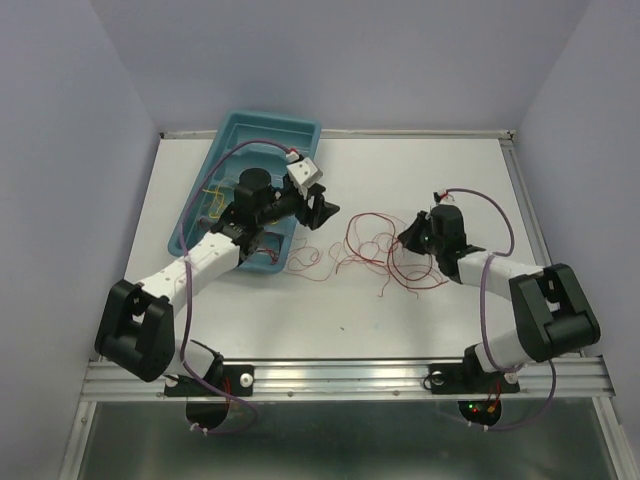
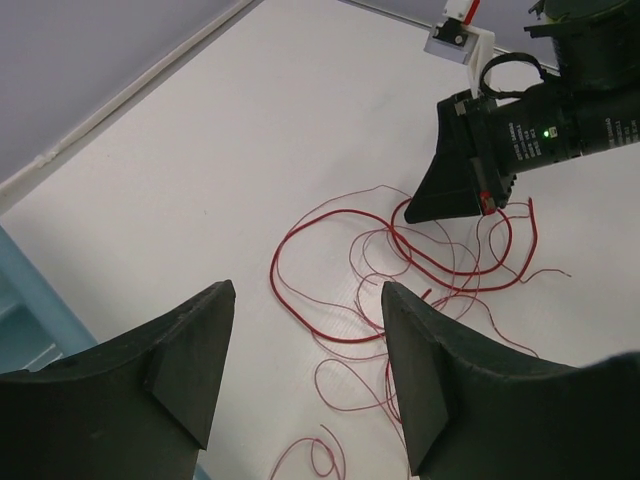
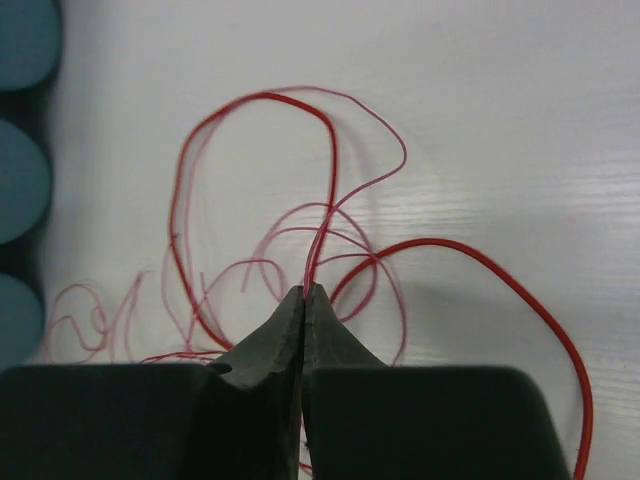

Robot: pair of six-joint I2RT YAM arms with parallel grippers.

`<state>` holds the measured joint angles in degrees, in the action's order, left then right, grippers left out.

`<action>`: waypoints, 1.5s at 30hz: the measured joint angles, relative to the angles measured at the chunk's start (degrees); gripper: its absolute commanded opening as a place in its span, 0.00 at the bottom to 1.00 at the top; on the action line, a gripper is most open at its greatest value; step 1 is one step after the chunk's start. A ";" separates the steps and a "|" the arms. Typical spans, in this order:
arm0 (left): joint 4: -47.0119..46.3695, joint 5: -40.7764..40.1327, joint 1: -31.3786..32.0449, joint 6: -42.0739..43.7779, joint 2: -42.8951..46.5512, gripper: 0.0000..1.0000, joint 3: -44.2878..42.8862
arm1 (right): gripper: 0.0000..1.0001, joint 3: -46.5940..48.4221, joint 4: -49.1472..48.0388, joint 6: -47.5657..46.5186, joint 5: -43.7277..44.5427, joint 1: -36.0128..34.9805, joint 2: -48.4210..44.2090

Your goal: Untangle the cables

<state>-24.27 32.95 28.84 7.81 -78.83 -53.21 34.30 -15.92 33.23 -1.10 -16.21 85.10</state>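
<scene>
Red cable runs out of sight btwn pinched R gripper tips

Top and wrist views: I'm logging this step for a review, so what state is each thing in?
red cables: loosely tangled on the table, one strand pinched.
right gripper: shut on a strand of the red cables.
left gripper: open, holding nothing.
yellow cables: lying in the tray.
tray: upright on the table.

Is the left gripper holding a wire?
No: the left gripper is open and empty, with the red wires lying on the table.
</scene>
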 measured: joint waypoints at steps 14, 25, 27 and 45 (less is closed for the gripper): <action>-1.09 11.85 2.40 1.07 -0.07 0.74 1.22 | 0.00 -12.24 -26.95 0.33 -27.15 -3.74 -30.12; -5.27 7.65 9.27 1.86 -0.07 0.75 5.05 | 0.00 -13.75 -33.46 2.21 -33.03 -5.86 -31.47; -6.10 5.44 9.16 1.81 -0.07 0.75 5.38 | 0.01 -13.75 -33.99 2.12 -33.77 -6.73 -31.41; -5.90 -8.46 7.98 1.84 -5.44 0.29 4.00 | 0.01 -13.97 -35.06 0.74 -35.82 -9.03 -34.29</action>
<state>-30.17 24.49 36.82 9.65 -84.27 -49.21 20.34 -50.98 33.98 -36.93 -25.23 50.81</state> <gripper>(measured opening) 0.584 0.020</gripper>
